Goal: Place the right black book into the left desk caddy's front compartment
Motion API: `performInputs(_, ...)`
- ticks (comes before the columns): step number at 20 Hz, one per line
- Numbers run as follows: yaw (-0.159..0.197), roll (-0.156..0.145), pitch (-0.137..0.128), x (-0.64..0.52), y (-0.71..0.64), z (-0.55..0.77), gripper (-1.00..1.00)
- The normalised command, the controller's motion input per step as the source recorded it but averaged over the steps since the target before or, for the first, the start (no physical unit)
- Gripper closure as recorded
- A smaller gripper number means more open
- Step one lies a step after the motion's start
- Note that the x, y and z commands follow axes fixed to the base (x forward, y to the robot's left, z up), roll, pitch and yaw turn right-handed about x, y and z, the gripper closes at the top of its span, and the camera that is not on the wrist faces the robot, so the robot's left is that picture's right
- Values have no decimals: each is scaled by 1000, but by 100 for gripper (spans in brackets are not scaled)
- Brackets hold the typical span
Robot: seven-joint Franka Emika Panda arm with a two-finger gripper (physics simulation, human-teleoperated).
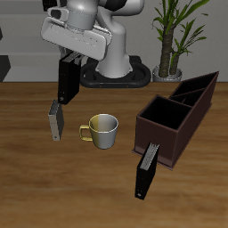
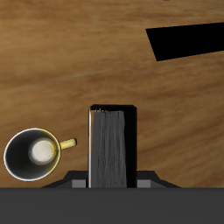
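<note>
My gripper [image 1: 69, 60] is shut on the top of the right black book [image 1: 65, 82], a tall slim black hardcover held upright near the table's back. In the wrist view the book [image 2: 112, 144] sits between my fingers [image 2: 80, 182], with wood below it. The second black book [image 1: 145, 171] stands near the front edge. One dark brown caddy stands across the table from the gripper. The left desk caddy [image 1: 198, 89] has compartments at its front and back. The front one is a single open well, and the back one is split in two.
A white and yellow mug [image 1: 103, 131] stands between the held book and the caddy; it also shows in the wrist view [image 2: 33, 154]. A small grey book [image 1: 55, 121] stands just in front of the held book. A potted plant [image 1: 169, 36] stands behind the table.
</note>
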Motion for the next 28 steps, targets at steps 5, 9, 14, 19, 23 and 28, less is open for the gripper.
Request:
performInputs(5, -11, 34, 28, -455, 357, 73, 100)
performInputs(9, 34, 41, 19, -353, 333, 23, 100)
performInputs(14, -8, 62, 15, -246, 330, -22, 100)
performInputs(19, -27, -4, 3, -200, 249, -49, 100)
performInputs(23, -48, 30, 25, -174, 276, -152, 100)
performInputs(28, -29, -1, 4, -76, 200, -122, 100)
